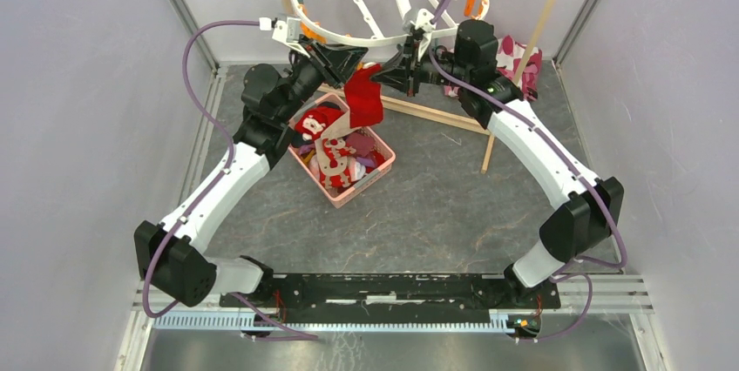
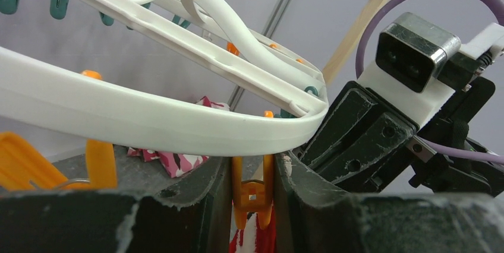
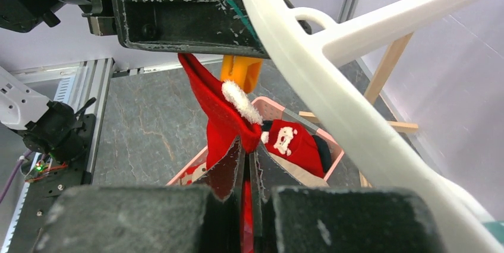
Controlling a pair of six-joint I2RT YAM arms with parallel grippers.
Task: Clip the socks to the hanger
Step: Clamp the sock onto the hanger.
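Your left gripper: fingers clamped on orange peg hanging under near rim of hanger. Your right gripper: fingers pressed together on red sock, pinching it at white-trimmed cuff. Sock is held in air between both grippers, above pink basket. Its upper end reaches peg's lower end. Cannot tell whether peg bites fabric. Remaining socks piled in basket on table, below hanger's near edge.
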